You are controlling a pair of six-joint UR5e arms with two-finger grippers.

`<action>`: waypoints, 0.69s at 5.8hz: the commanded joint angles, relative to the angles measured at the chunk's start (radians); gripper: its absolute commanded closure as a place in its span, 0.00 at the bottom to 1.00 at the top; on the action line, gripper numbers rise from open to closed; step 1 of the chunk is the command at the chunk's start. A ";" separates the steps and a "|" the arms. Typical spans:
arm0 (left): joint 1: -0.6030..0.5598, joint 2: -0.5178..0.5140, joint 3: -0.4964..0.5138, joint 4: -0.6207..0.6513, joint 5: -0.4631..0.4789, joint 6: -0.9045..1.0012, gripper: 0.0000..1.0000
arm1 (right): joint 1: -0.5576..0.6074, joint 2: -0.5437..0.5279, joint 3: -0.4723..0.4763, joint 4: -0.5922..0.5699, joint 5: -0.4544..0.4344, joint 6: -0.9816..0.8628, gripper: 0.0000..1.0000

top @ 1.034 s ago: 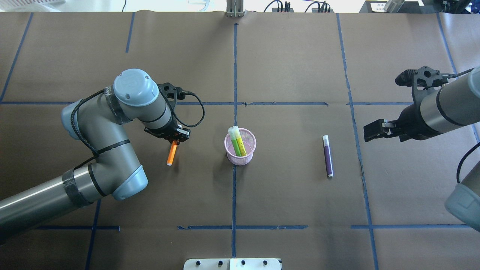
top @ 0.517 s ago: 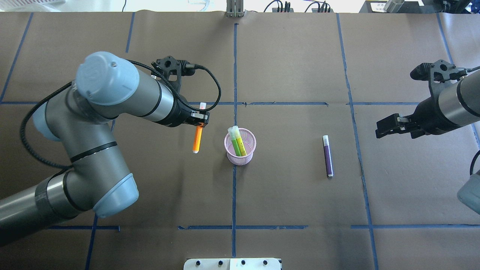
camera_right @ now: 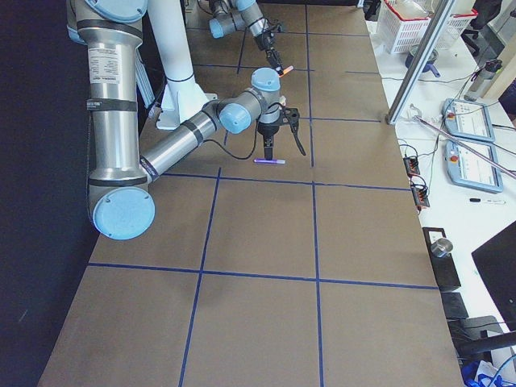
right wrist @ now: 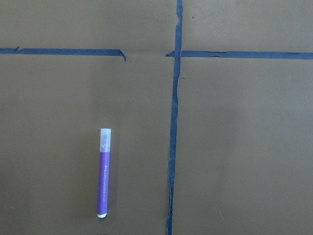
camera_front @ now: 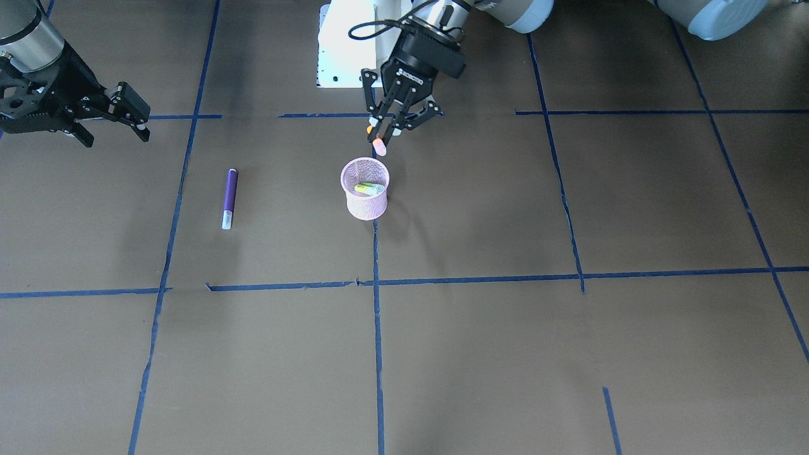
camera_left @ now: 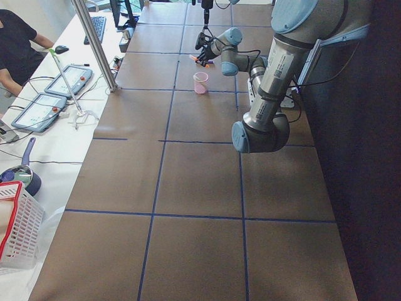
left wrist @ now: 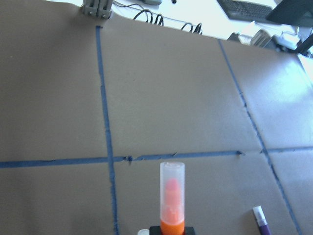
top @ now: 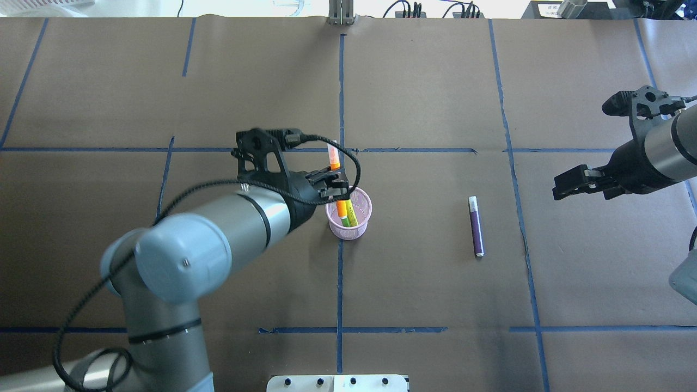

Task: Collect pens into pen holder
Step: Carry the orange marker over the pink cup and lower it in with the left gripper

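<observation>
Clamping orange pen in left gripper over holder; holding right gripper spread, empty, past purple pen at three o'clock.

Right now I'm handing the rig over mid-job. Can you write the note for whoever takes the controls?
Left gripper: shut on the orange pen, which is tilted above the pen holder and not yet released.
Right gripper: open and empty, off to the side of the purple pen, not touching it.
Done: the green pen is in the holder.
Left: drop the orange pen in, then pick up the purple pen, lying flat on the table on the robot's right, and put it in.
</observation>
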 commanded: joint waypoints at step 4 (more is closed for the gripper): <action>0.108 -0.039 0.335 -0.251 0.507 -0.049 1.00 | -0.003 0.003 -0.020 0.003 -0.001 -0.001 0.00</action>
